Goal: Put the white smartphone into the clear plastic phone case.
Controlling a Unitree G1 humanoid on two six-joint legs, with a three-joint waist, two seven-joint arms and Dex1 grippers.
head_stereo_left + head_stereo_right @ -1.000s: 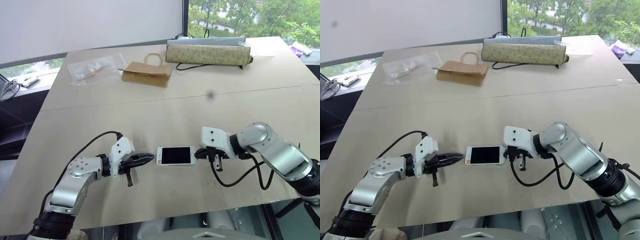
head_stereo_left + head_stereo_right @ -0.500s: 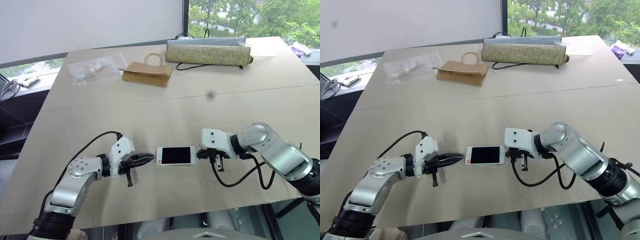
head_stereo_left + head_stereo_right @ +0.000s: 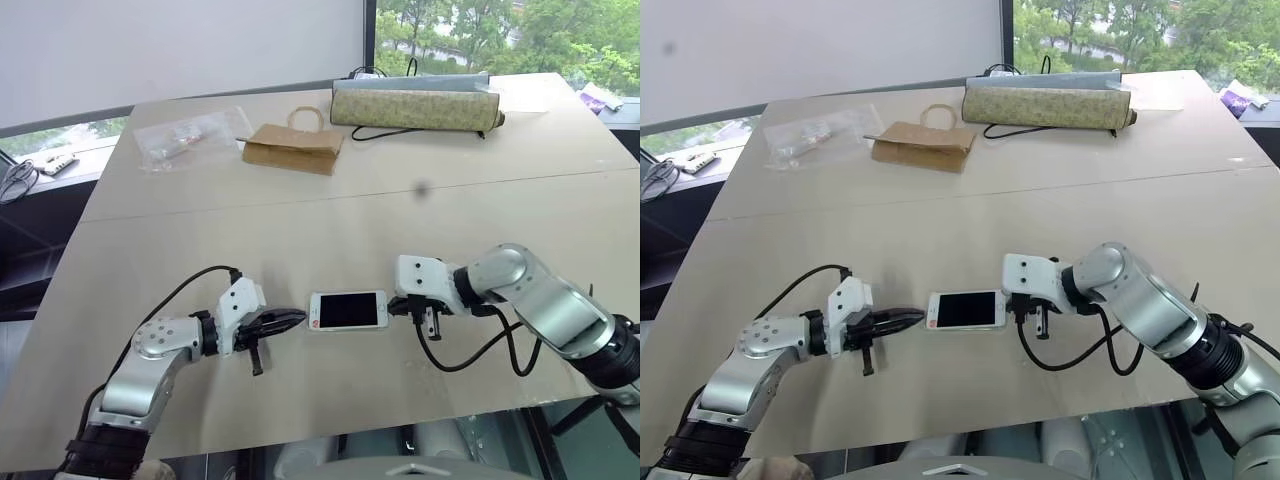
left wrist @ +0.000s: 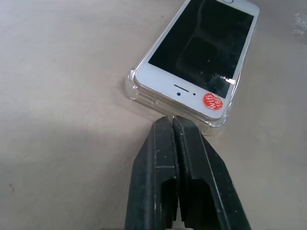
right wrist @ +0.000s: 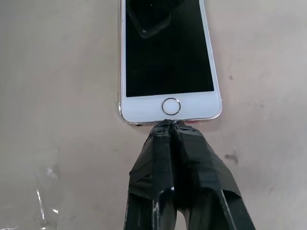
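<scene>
Although light, the white smartphone (image 3: 348, 311) is rigid with a slick glass face; it lies flat near the table's (image 3: 330, 215) 6 o'clock edge, seated in the clear plastic phone case (image 4: 135, 91). My left gripper (image 4: 172, 120) and right gripper (image 5: 169, 125), fingers together, abut its short ends. Grasp by the long edges.

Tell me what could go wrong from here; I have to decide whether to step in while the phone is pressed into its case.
1. The left tool and right tool, both shut, press on opposite short ends of the white smartphone; uneven pushing could slide or spin it on the smooth table.
2. The clear plastic phone case already wraps the phone's corners; a slipping tip could pop one corner out.
3. A tip riding up could scratch the black screen.
</scene>
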